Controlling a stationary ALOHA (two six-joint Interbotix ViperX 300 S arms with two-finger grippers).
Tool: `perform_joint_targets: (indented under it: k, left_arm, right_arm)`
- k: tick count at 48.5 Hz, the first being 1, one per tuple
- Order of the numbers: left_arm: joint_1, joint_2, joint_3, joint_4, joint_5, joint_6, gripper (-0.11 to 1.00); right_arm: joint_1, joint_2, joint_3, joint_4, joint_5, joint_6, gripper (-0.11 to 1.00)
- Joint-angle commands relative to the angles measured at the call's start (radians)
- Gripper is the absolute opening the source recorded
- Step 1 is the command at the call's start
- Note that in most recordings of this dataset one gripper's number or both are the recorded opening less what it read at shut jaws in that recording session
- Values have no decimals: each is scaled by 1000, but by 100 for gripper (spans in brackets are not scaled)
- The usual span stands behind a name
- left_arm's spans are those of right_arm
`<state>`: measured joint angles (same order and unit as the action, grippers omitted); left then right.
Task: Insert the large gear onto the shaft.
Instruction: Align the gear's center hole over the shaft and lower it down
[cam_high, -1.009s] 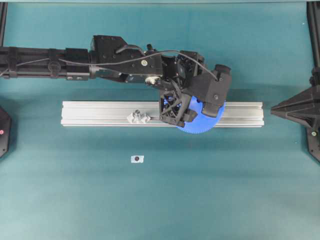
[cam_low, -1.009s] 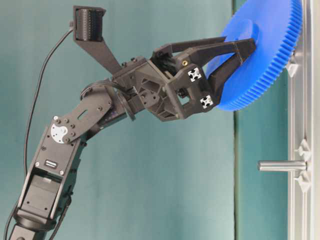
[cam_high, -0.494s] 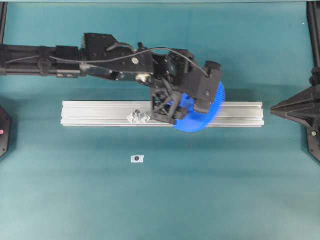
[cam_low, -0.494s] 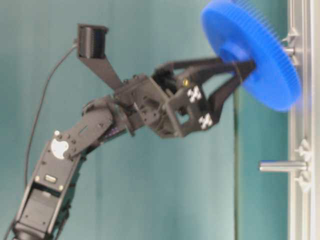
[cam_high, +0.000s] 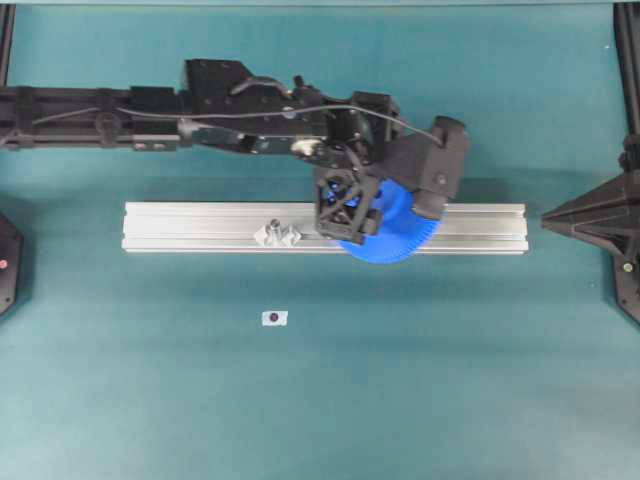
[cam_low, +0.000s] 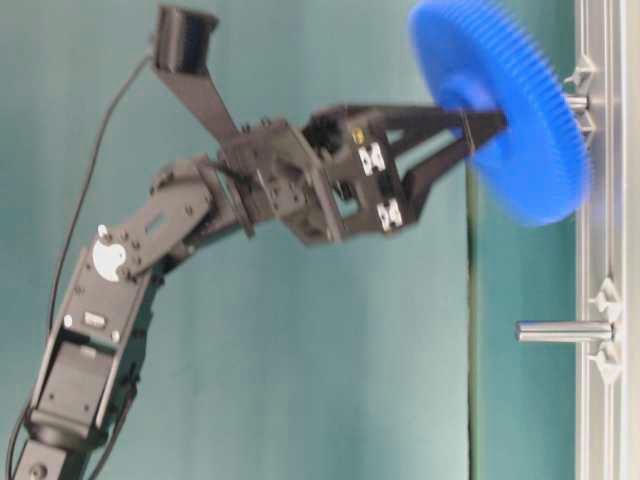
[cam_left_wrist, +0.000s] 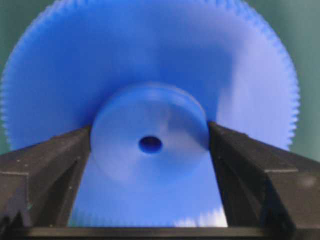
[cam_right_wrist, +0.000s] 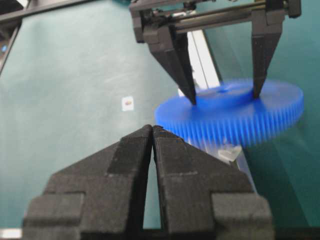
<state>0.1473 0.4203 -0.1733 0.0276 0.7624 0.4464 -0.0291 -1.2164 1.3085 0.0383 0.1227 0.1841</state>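
My left gripper (cam_left_wrist: 150, 137) is shut on the raised hub of the large gear (cam_left_wrist: 150, 70), a bright-blue toothed disc. From table level the gear (cam_low: 510, 120) is blurred and tilted, close over the rail. A short stretch of the shaft (cam_low: 580, 101) shows between gear and rail; whether its tip is in the centre hole I cannot tell. From overhead the gear (cam_high: 395, 240) covers that shaft. The wrist view shows a dark centre hole with no pin in it. My right gripper (cam_right_wrist: 152, 128) is shut and empty, off to the right (cam_high: 548, 215).
A long aluminium rail (cam_high: 200, 228) lies across the green table. A second silver pin (cam_high: 274, 232) stands free on it, left of the gear, also seen from table level (cam_low: 565, 331). A small white tag (cam_high: 274, 318) lies in front of the rail.
The left gripper has raised the gear slightly and shifted it a little, still close over the rail by the shaft. It is blurred. The right gripper has not moved.
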Motion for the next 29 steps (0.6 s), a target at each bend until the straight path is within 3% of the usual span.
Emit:
perform_joint_targets:
  k: [1, 29]
  left_arm:
    - [15, 0, -35, 5, -6, 3, 87]
    - [23, -15, -9, 5, 72, 3, 87]
  right_arm:
    - [-2, 8, -14, 2, -8, 11, 14]
    - [-2, 6, -12, 2, -8, 9, 14]
